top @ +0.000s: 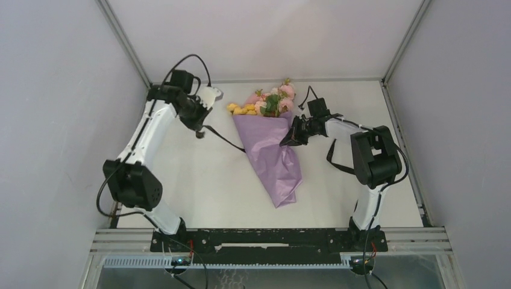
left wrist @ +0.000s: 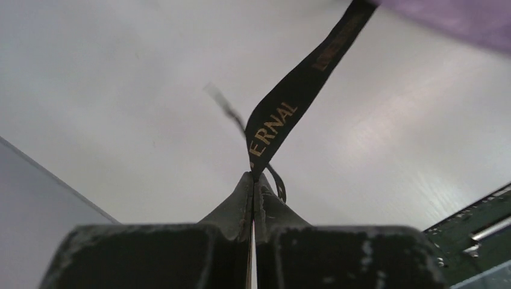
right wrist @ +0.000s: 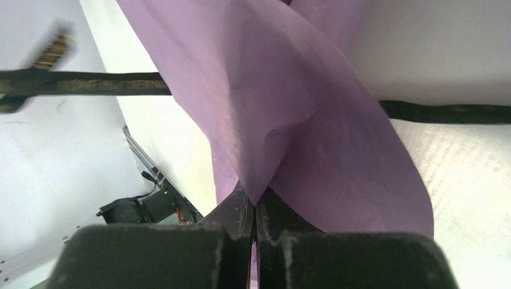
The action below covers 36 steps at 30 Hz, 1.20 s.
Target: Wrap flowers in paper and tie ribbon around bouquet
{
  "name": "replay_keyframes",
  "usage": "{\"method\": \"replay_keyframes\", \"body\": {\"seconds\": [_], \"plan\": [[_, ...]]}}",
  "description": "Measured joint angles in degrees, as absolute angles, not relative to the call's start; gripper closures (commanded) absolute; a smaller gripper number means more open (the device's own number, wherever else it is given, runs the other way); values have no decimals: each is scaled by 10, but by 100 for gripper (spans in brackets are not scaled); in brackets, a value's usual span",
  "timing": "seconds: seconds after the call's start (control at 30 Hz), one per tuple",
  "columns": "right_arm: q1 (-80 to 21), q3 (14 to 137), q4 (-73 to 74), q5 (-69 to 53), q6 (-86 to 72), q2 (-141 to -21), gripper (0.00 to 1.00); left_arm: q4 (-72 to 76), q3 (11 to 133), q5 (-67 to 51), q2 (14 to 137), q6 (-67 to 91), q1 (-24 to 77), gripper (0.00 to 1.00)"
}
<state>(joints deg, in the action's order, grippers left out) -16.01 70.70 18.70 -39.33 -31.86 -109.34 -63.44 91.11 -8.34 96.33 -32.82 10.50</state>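
Observation:
The bouquet lies in the middle of the table: pink, yellow and white flowers [top: 268, 102] at the far end, and lilac paper [top: 274, 156] wrapped as a cone that points toward the near edge. My left gripper [top: 199, 133] hangs left of it, shut on the black ribbon [top: 226, 139], which runs taut to the cone's left side. In the left wrist view the gold-lettered ribbon [left wrist: 289, 105] rises from the shut gripper [left wrist: 254, 177]. My right gripper [top: 285, 141] is at the cone's right edge, shut on a fold of paper [right wrist: 289, 90], gripper [right wrist: 255, 205]. The ribbon [right wrist: 108, 84] passes behind the paper.
Grey walls close in the white table [top: 193, 180] on the left, back and right. A black metal rail [top: 271, 238] runs along the near edge by both arm bases. A black cable loop [top: 334, 159] hangs beside the right arm.

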Motion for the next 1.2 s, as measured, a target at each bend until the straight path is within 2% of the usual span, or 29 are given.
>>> {"method": "replay_keyframes", "body": {"seconds": [0.23,0.33,0.47,0.57,0.73,0.87,1.07,1.2], "plan": [[-197,675,124,-390,-353,-1110,100,-717,1120,-200,902,-317,153,100],[-215,664,88,-387,-379,-1118,100,-707,1124,-230,886,-284,190,100],[-230,638,40,-376,-415,-1119,100,-646,1061,-261,921,-223,261,100],[-233,622,24,-362,-433,-1119,89,-576,1019,-277,1021,-161,296,100],[-234,620,36,-341,-436,-1117,63,-504,1001,-281,1215,-91,327,100],[-236,618,77,-316,-427,-1093,50,-483,1001,-278,1277,-56,342,100],[-227,615,180,-272,-393,-983,44,-465,1001,-274,1282,-25,348,100],[-183,615,283,-199,-360,-881,38,-442,983,-278,1282,-15,347,100]]}}
